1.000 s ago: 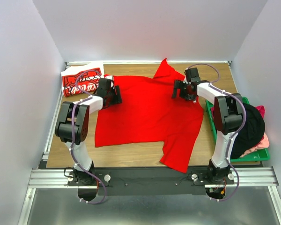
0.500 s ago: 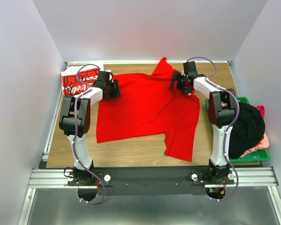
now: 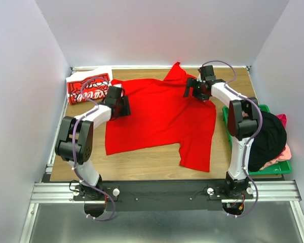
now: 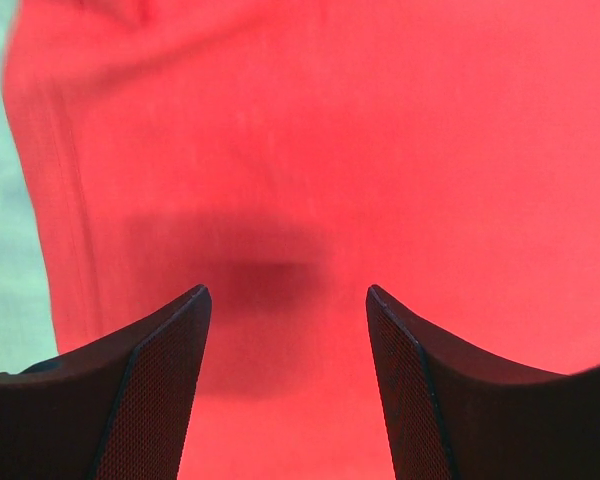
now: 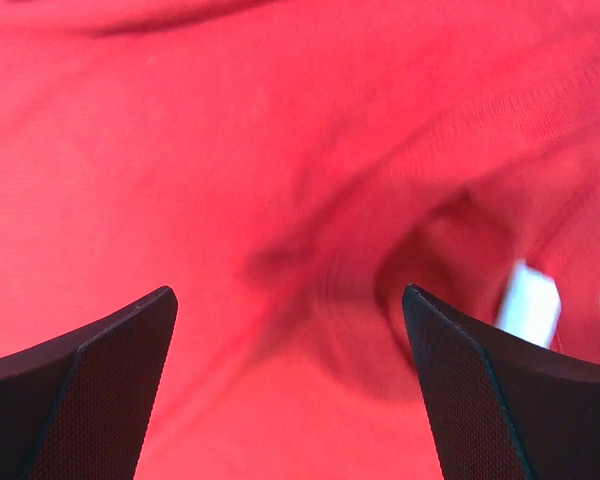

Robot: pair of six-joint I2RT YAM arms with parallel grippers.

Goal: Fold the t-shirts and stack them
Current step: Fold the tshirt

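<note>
Now our left hand (image 4: pixel 285 292) is partly open and right hand (image 5: pixel 290 292) spread wide, both gripping nothing, low over the plain red shirt (image 3: pixel 162 119) on the tabletop (image 3: pixel 142 164); the lettered shirt (image 3: pixel 88 87) lies folded far-left.

Open tabletop (image 3: pixel 142 164) on the near side of the plain red t-shirt (image 3: pixel 159 114); blocked far-left by the folded lettered t-shirt (image 3: pixel 88 87), right by the heaped green crate (image 3: pixel 282 167).

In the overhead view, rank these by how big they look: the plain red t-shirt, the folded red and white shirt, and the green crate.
1. plain red t-shirt, spread out, largest by far.
2. green crate, though partly hidden by the clothes in it.
3. folded red and white shirt, smallest.
</note>
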